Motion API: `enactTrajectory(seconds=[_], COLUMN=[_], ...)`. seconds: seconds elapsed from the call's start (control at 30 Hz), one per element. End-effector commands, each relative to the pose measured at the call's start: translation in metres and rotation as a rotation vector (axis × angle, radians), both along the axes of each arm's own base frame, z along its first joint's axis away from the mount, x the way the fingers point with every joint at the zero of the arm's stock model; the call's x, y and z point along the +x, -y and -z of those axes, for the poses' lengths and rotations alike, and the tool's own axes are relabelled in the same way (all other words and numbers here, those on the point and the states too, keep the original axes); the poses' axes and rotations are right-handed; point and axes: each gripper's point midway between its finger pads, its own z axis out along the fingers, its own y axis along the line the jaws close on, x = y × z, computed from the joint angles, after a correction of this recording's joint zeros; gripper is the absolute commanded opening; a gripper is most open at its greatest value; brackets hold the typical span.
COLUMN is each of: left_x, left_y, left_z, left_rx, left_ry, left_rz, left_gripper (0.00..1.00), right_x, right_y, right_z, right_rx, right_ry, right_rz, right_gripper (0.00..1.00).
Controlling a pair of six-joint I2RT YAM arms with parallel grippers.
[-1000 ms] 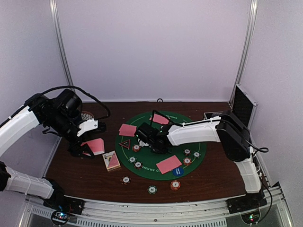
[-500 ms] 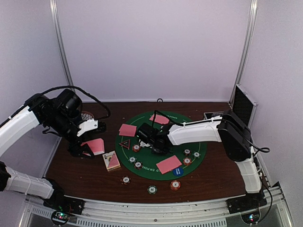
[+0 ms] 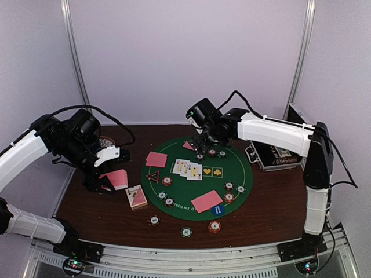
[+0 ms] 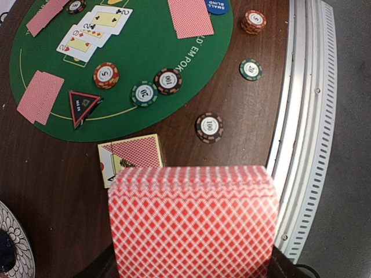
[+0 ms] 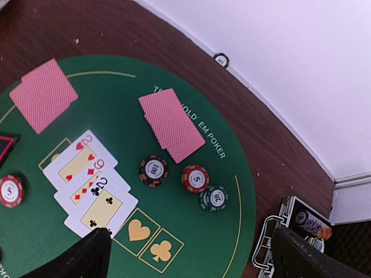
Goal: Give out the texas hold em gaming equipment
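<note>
My left gripper [image 3: 107,180] is shut on a deck of pink-backed cards [image 3: 117,178] and holds it over the bare table left of the mat. The deck fills the bottom of the left wrist view [image 4: 191,223]. My right gripper [image 3: 203,142] is open and empty above the far side of the mat, its fingertips [image 5: 93,255] wide apart. Three face-up cards [image 3: 188,168] lie overlapped at the mat's centre and show in the right wrist view [image 5: 87,185]. Face-down pairs lie at the left [image 3: 156,158], far [image 5: 171,124] and near [image 3: 207,201] seats. Three chips [image 5: 195,178] sit by the far pair.
The round green mat [image 3: 232,171] carries a triangular all-in marker [image 3: 152,175] and a blue blind button [image 3: 217,209]. A card box [image 3: 136,197] and loose chips [image 3: 186,232] lie near the front edge. The metal case [image 3: 275,153] lies at the right, a patterned dish [image 3: 106,142] at the left.
My right arm has lifted from the mat's centre and swung to the far side, uncovering three face-up cards. My left gripper with the deck has not moved.
</note>
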Motion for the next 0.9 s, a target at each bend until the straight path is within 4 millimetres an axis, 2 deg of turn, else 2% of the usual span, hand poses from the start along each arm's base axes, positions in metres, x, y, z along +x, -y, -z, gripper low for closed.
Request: enactTrajectory(seconds=[0.0,0.2,0.3,0.43,0.67,0.87], left_x=[0.003,0.003,0.003,0.004,0.003,0.002], left_y=[0.004,0.003,0.004,0.004,0.004,0.003], left_z=[-0.011,-0.011,-0.011,-0.011,-0.011,-0.011], left_rx=[-0.035,-0.033,-0.034,-0.034,-0.035,-0.034], left_ry=[0.023,0.025,0.020,0.021,0.020,0.025], left_rz=[-0.005,-0.004,-0.003,-0.003,-0.006,-0.006], left_gripper=[0.00,0.00,0.00,0.00,0.00,0.00], right_x=[-0.006,-0.028,-0.046,-0.071,-0.092,-0.104], right_y=[0.008,0.001,-0.008,-0.024,-0.046,-0.059], right_z=[-0.001,0.027,0.052,0.083,0.122,0.150], right_rx=[0.132,0.178,0.196,0.226,0.276,0.309], right_ry=[-0.108,-0.215,-0.287,-0.389,-0.492,-0.566], right_rz=[0.062,0.068,0.072,0.075,0.084,0.091], right_gripper=[1.00,0.98,0.88,0.68,0.42,0.35])
